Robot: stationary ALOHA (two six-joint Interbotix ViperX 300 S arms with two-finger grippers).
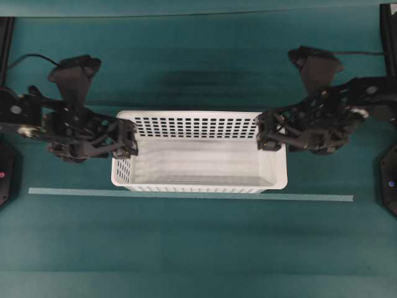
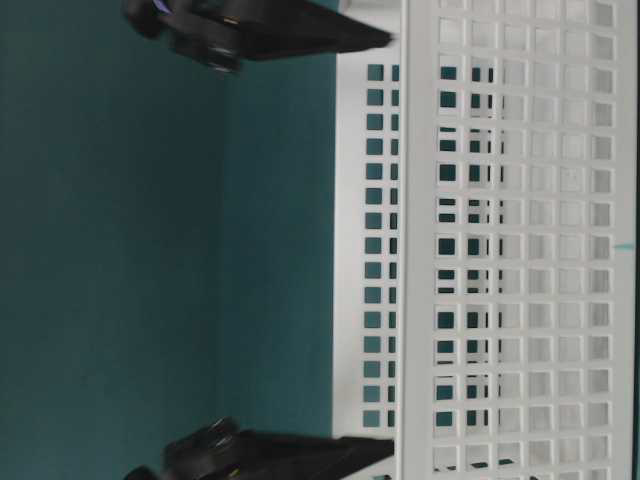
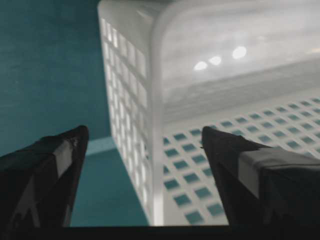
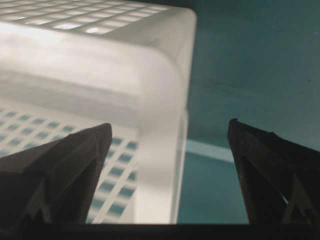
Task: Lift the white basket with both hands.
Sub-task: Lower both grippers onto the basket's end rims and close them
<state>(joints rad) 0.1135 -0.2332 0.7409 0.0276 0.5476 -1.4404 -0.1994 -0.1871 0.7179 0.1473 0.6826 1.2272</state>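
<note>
A pale strip (image 1: 186,195) of tape runs across the teal table (image 1: 198,248) nearest me, and just behind it sits the white basket (image 1: 198,167), long side on to the strip. At either short end a black arm reaches in. The left gripper (image 1: 129,141) straddles its end wall, jaws spread wide, one finger inside and one outside, gripping nothing. The right gripper (image 1: 265,138) does likewise at the opposite wall, equally wide.
</note>
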